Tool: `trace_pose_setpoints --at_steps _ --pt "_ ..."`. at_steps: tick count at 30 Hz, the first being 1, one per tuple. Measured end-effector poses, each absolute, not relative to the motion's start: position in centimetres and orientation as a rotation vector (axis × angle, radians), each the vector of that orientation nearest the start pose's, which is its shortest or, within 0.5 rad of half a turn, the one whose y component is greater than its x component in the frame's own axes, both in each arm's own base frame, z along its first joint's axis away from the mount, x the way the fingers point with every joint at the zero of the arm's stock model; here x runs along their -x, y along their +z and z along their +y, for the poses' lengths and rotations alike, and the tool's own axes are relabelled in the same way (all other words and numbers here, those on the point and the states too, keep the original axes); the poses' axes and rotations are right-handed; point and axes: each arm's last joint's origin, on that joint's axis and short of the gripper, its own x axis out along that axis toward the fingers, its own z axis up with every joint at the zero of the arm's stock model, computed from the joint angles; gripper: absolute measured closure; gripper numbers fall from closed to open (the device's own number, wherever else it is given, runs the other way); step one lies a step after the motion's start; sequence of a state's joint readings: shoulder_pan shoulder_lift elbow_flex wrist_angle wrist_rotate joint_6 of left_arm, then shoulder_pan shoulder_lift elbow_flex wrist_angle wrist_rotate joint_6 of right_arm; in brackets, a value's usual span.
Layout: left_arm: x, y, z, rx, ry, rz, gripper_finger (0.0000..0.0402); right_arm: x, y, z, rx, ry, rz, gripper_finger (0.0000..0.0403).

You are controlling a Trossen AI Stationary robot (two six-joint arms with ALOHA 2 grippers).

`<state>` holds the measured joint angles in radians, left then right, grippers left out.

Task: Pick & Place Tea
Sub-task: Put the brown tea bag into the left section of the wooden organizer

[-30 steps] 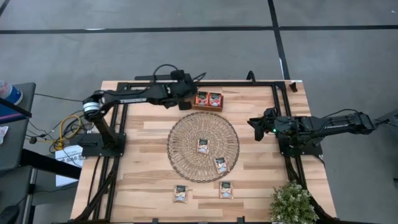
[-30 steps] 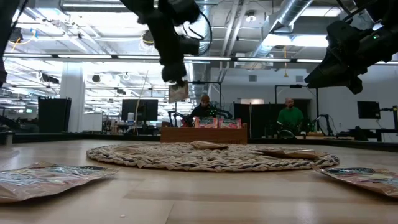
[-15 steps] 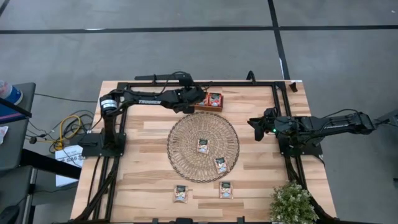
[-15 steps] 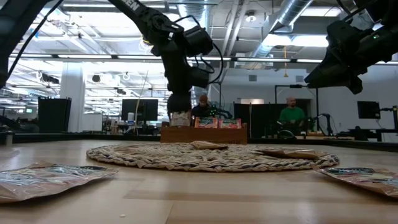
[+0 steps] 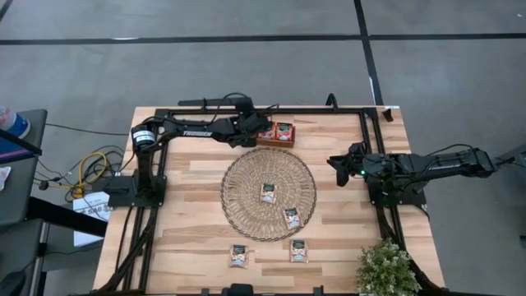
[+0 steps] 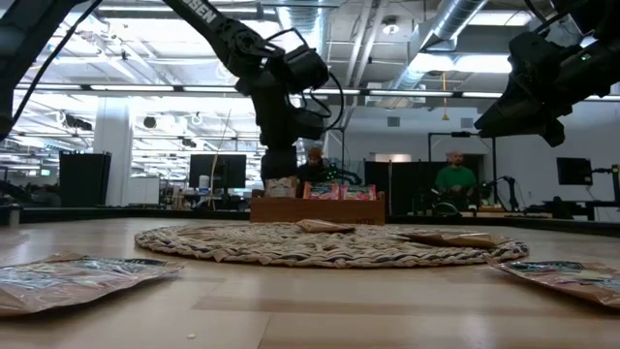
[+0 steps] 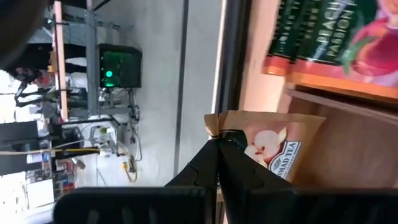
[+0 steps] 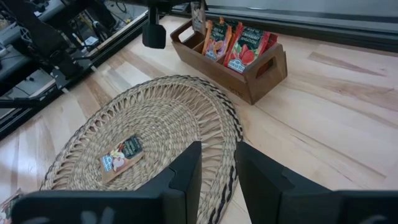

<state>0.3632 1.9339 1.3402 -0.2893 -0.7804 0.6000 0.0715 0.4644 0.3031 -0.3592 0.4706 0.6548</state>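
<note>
A: What is laid out here, biggest first?

B: A pale wooden surface (image 5: 189,177) carries a round woven mat (image 5: 268,193) at its middle, with a brown wooden tray (image 5: 275,140) just beyond the mat at the far edge. A small green plant (image 5: 386,269) stands at the near right corner.

A: And the tea?

B: Small flat square sachets. Two beige ones with dark green tops lie on the mat (image 5: 268,193) (image 5: 292,219), and two more lie on the bare wood near the front edge (image 5: 239,256) (image 5: 298,251). Red-orange ones stand upright in the tray (image 8: 239,46); their fronts show fruit pictures and pale lettering on dark green.

A: Where is the left hand?

B: The left hand (image 5: 261,130) is over the tray's left end. Its fingers (image 7: 217,163) are pressed fully together, pinching the top edge of one sachet (image 7: 273,146). That sachet is beige-brown with a pale fruit picture and printed tea lettering, and it hangs at the tray's left compartment; I cannot tell whether it touches the bottom.

A: The right hand?

B: The right hand (image 5: 337,166) hovers at the right side of the surface, well apart from the mat's edge. Its fingers (image 8: 186,171) stand partly apart with nothing between them.
</note>
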Motion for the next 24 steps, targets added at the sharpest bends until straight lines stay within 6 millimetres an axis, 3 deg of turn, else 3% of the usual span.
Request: trace_pose_setpoints --at_steps 14,24 --pt "-36.4 17.5 16.5 -0.705 0.742 1.207 0.0401 -11.7 19.5 -0.5 -0.492 -0.537 0.356 0.031" --pt "-36.5 17.6 16.9 -0.708 0.743 1.183 0.0401 -11.7 19.5 -0.5 -0.492 -0.537 0.356 0.031"
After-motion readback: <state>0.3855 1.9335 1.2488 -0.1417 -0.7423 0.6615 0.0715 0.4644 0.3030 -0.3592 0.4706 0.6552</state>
